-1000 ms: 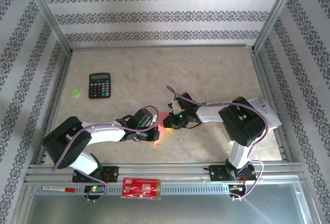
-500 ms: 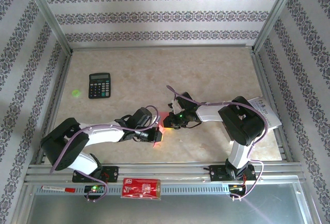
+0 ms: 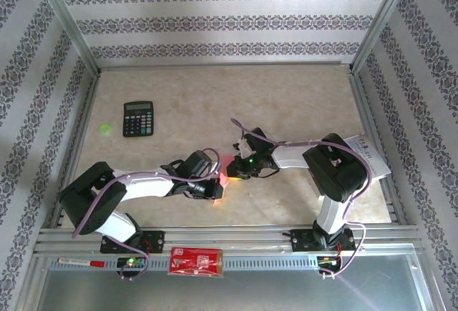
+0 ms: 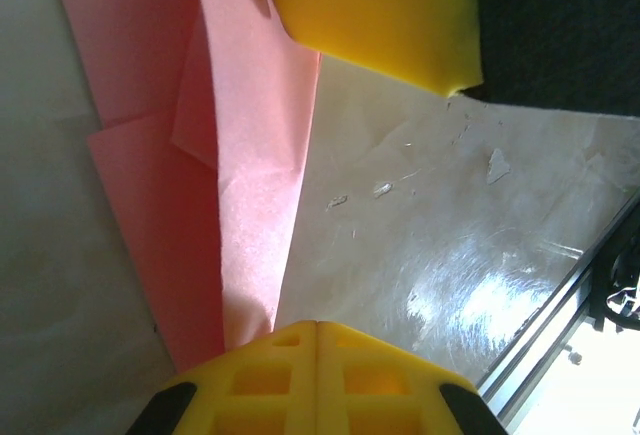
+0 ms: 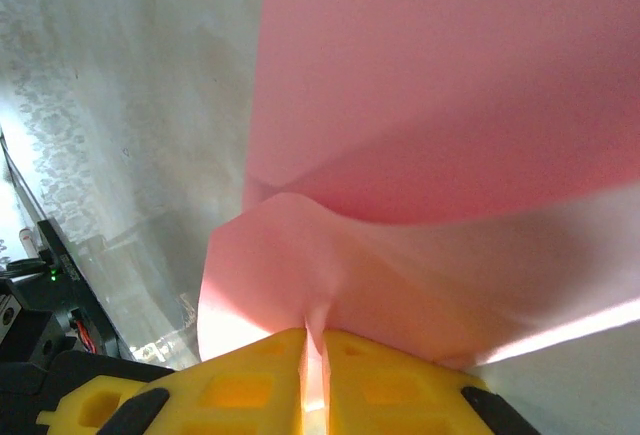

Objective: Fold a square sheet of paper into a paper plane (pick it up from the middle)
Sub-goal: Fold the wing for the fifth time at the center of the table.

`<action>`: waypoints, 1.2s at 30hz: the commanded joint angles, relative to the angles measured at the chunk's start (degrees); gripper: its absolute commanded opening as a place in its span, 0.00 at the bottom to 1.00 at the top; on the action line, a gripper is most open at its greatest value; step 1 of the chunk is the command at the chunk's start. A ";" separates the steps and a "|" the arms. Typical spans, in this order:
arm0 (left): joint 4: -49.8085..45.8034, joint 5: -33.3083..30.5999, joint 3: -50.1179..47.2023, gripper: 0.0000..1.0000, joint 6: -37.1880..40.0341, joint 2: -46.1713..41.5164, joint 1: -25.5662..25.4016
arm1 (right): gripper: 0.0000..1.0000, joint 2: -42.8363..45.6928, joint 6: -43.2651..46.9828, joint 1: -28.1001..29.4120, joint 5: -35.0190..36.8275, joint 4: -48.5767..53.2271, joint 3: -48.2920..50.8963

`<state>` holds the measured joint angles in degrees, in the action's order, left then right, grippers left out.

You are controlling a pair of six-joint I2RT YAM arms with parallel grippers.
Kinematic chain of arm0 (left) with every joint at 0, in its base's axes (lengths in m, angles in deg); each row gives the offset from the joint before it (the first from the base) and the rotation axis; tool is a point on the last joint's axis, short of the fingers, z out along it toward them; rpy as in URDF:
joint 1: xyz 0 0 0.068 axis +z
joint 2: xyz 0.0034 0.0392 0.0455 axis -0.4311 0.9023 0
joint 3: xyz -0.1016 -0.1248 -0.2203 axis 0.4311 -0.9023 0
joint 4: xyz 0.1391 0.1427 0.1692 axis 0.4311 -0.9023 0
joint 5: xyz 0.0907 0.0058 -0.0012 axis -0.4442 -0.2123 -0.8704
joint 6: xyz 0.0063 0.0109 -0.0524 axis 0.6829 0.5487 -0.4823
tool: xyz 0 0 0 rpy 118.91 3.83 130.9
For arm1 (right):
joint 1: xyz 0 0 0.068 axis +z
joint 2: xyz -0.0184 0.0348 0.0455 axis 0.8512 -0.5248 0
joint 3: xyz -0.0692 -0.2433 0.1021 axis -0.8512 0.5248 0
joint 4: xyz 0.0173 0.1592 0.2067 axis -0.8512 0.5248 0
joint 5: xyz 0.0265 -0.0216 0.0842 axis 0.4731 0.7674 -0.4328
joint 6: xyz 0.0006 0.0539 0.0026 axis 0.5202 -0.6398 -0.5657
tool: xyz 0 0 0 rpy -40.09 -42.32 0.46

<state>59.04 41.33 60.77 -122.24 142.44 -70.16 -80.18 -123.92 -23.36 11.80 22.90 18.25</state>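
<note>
From above, the sheet of paper (image 3: 225,171) lies just toward 6 o'clock from the middle of the table (image 3: 215,96), already creased. The left gripper (image 3: 215,189) sits at its 7 o'clock edge and the right gripper (image 3: 234,170) at its 3 o'clock edge. Also in this view are one calculator (image 3: 138,119) at 10 o'clock, one green spot (image 3: 106,129) beside it, one white leaflet (image 3: 368,155) at 3 o'clock and one red packet (image 3: 195,261) on the rail at 6 o'clock. So there are two grippers and a single sheet. At the left wrist, the left gripper (image 4: 315,327) has its fingers pressed together. The sheet of paper (image 4: 235,155) runs from 11 o'clock down to the fingertips, but I cannot tell whether it is nipped there. What I take for the right gripper's finger (image 4: 370,15) sits at 12 o'clock. At the right wrist, the right gripper (image 5: 313,333) is part open around a raised ridge of the sheet of paper (image 5: 420,105), which fans out toward 1 o'clock. To make this fold well, I judge one gripper should pin the paper flat. The other should draw the flap over slowly with the edges matched, and only then press along the crease, since paper this thin tears or skews easily.
</note>
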 commanded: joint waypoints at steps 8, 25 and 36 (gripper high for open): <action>-1.32 -0.69 -2.05 0.00 -0.47 1.09 1.25 | 0.16 -2.49 1.64 -0.63 6.81 4.08 0.50; 1.03 1.59 -6.01 0.00 -3.07 2.53 0.60 | 0.15 -3.63 1.17 -0.61 8.97 7.21 -0.56; -1.27 3.68 -7.87 0.00 -3.38 0.10 -0.25 | 0.13 -4.78 0.14 -0.81 10.33 8.76 -0.95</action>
<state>65.62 43.10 56.05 -124.67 142.37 -69.35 -81.14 -123.97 -23.34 12.70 26.81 16.11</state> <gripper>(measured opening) 0.044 0.135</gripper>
